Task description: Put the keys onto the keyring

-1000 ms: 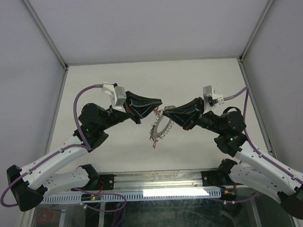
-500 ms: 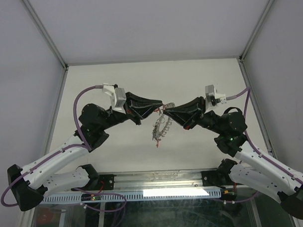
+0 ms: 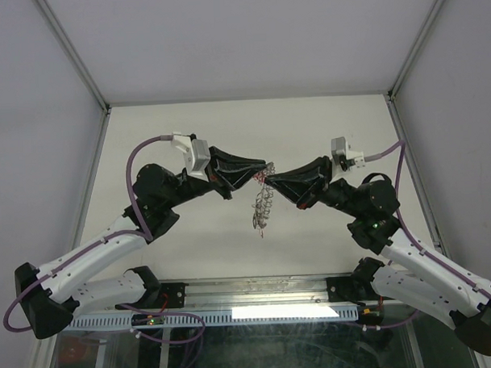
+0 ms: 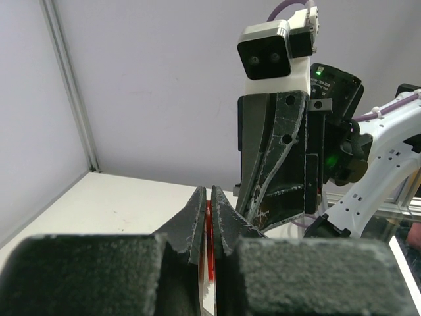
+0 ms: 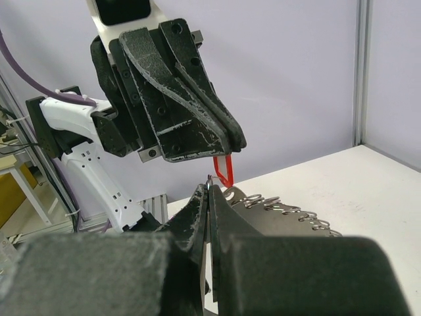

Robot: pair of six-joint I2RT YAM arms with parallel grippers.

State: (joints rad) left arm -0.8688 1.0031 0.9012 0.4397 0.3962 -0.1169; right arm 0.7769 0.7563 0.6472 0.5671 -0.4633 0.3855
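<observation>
At the bottom of the overhead view the metal rail [image 3: 257,290] marks the near edge of the table [image 3: 308,125], with an arm's elbow at each lower corner. A bare strip of tabletop lies open between the rail and the raised forearms. At mid-frame the two arms reach inward, and the left gripper [image 3: 267,166] and right gripper [image 3: 269,181] meet tip to tip. The keyring [image 3: 262,206] hangs just below that meeting point, turned edge-on so it reads as a thin toothed sliver. From above it is unclear whether its lower end touches the table. Beyond the grippers the tabletop is open to the far edge. Both arms reach across the side edges and in front of the pale walls [image 3: 248,38]. The overhead view hides the grip, but the wrist views show it. In the right wrist view, its own fingers are pressed narrowly on the ring at lower centre, with the keyring's grey plate and wire loops reaching toward the right of the frame. Just above them, the left gripper's fingers pinch the red key [image 5: 225,170], which hangs right beside the ring. The left wrist view shows only a red sliver clamped between its own closed fingers, with the right gripper upright just behind.
</observation>
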